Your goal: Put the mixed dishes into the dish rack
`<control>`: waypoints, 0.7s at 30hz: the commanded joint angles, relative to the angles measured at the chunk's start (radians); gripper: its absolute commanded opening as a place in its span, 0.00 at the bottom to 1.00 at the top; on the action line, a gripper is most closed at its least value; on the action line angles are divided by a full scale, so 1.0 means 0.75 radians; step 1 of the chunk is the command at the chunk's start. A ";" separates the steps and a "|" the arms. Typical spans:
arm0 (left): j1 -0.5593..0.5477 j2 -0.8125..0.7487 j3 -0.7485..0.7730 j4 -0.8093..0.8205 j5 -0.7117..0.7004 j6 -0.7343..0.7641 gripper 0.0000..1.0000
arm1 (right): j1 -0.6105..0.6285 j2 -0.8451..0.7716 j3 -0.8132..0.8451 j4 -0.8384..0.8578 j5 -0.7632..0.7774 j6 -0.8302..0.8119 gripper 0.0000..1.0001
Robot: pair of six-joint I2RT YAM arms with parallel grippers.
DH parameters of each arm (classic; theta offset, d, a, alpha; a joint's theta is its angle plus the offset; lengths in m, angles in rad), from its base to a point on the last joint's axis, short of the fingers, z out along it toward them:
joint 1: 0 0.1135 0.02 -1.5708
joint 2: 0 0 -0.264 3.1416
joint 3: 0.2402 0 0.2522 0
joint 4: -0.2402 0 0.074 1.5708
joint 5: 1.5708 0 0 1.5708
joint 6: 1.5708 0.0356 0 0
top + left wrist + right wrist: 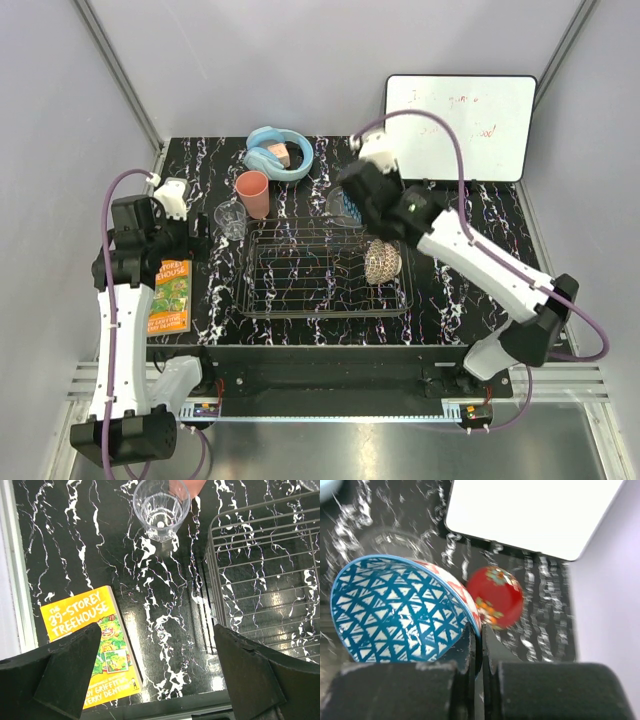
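My right gripper is shut on the rim of the blue patterned bowl, which is tilted above the table behind the dish rack. The red gold-decorated dish lies below on the table, and the clear glass bowl shows faintly behind the blue one. A small beige patterned bowl stands on edge in the rack's right end. The pink cup and glass tumbler stand left of the rack. My left gripper hangs open over bare table, holding nothing.
An orange book lies at the table's left front, under my left gripper's left finger. Light blue headphones rest at the back. A whiteboard leans at the back right. The rack's left rim is close to my left gripper.
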 commanded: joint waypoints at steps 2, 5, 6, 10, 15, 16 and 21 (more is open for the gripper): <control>0.005 0.028 0.035 0.040 0.027 -0.002 0.99 | 0.254 -0.106 -0.114 -0.250 0.592 0.179 0.00; 0.005 0.019 0.056 0.032 0.027 -0.004 0.99 | 0.297 0.006 0.019 -0.818 0.508 0.653 0.00; 0.007 0.015 0.064 0.026 0.029 -0.002 0.99 | 0.342 0.051 0.031 -1.022 0.500 0.788 0.00; 0.005 0.005 0.068 0.016 0.023 0.000 0.99 | 0.446 0.108 -0.073 -1.024 0.316 0.857 0.00; 0.007 0.009 0.050 0.018 0.015 0.000 0.99 | 0.471 0.063 -0.148 -1.022 0.155 0.894 0.00; 0.005 0.021 0.052 0.018 0.021 0.000 0.99 | 0.473 0.047 -0.163 -1.024 0.108 0.902 0.00; -0.005 0.105 0.087 0.032 0.151 -0.033 0.99 | 0.475 -0.004 -0.251 -1.026 -0.005 0.955 0.00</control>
